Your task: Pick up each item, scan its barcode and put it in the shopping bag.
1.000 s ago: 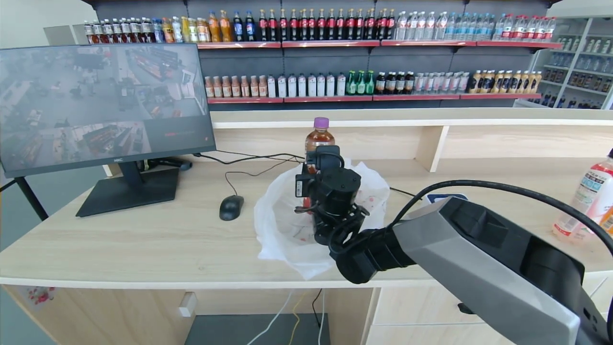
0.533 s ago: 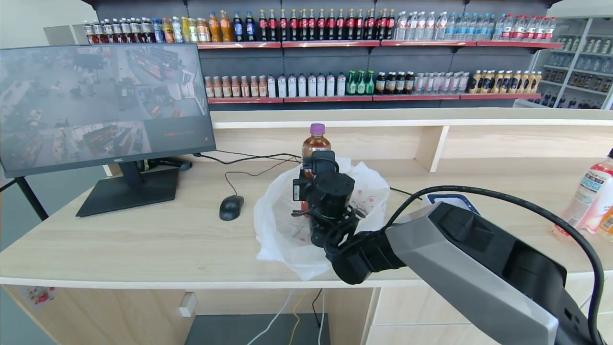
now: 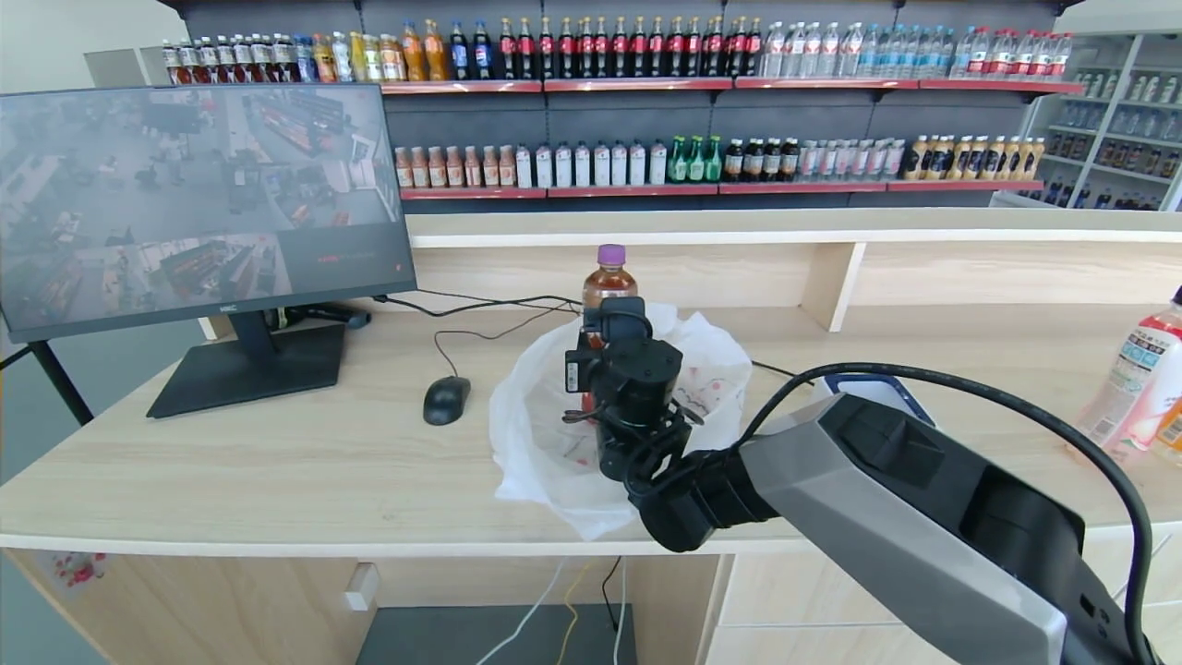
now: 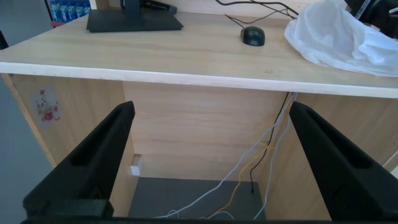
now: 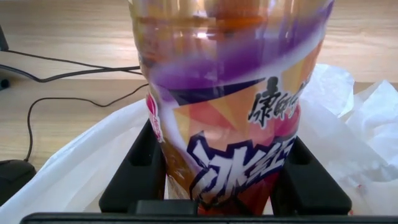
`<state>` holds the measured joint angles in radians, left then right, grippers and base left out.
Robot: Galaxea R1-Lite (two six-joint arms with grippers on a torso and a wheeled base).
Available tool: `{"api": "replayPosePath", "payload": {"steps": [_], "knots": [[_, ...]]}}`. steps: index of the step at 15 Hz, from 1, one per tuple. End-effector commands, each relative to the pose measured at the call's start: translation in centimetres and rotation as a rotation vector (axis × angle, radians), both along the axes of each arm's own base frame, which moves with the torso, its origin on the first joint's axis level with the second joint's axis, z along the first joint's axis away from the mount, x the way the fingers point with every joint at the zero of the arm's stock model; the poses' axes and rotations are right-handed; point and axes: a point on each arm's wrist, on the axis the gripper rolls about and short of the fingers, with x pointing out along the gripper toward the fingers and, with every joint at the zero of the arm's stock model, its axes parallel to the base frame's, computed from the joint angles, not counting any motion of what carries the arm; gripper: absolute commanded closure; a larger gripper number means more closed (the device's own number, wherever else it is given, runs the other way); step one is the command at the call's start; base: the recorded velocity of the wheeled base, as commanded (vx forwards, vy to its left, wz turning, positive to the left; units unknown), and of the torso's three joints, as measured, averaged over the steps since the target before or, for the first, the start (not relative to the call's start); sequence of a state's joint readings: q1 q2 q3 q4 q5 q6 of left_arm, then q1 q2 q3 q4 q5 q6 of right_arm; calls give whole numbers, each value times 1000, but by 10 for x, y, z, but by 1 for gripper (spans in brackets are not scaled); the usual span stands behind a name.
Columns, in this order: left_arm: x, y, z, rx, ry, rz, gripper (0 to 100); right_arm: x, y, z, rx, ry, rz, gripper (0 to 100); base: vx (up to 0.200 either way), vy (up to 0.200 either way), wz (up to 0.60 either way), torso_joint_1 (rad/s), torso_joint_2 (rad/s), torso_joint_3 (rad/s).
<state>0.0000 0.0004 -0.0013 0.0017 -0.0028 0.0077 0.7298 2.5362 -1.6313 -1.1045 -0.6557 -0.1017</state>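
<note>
Over the middle of the wooden counter (image 3: 277, 462), the right gripper (image 5: 221, 186) is clamping a tea bottle (image 3: 607, 277) with a purple cap, one black finger (image 5: 140, 168) pressing on each side of its printed label. The bottle is standing upright above the open mouth of the white shopping bag (image 3: 536, 425), its neck and cap rising above the wrist in the head view. Its lower part is hiding behind the gripper, so whether its base is touching the bag is impossible to tell. In the right wrist view the thin plastic of the bag is spreading out around and beneath the bottle. The left gripper (image 4: 211, 155) is hanging low in front of the counter, below its edge, with its two dark fingers (image 4: 93, 162) standing wide apart and gripping nothing. It is facing the counter's front panel and some loose cables (image 4: 261, 162) dangling there. A black mouse (image 3: 446, 399) is lying on the counter just to the left of the bag, and a monitor (image 3: 194, 194) is standing farther left on its flat base. A second bottle (image 3: 1140, 379) with a pale label is standing well apart at the counter's right end. Behind the counter, shelves (image 3: 646, 83) are carrying long rows of drinks.
</note>
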Motion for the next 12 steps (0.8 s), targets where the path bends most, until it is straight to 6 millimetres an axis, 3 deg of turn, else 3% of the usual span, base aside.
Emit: {"api": "replayPosePath", "payload": {"steps": [1,5,12], "knots": [[0,0,0,0,-1,1,0,0,0,-2,-5,6,0,100,0,0,0,0,0,0],[0,0,0,0,-1,1,0,-3,-2,-17,-25,30,0,100,0,0,0,0,0,0],[0,0,0,0,-1,0,0,-2,-4,-20,-28,36,-3,100,0,0,0,0,0,0]]}}
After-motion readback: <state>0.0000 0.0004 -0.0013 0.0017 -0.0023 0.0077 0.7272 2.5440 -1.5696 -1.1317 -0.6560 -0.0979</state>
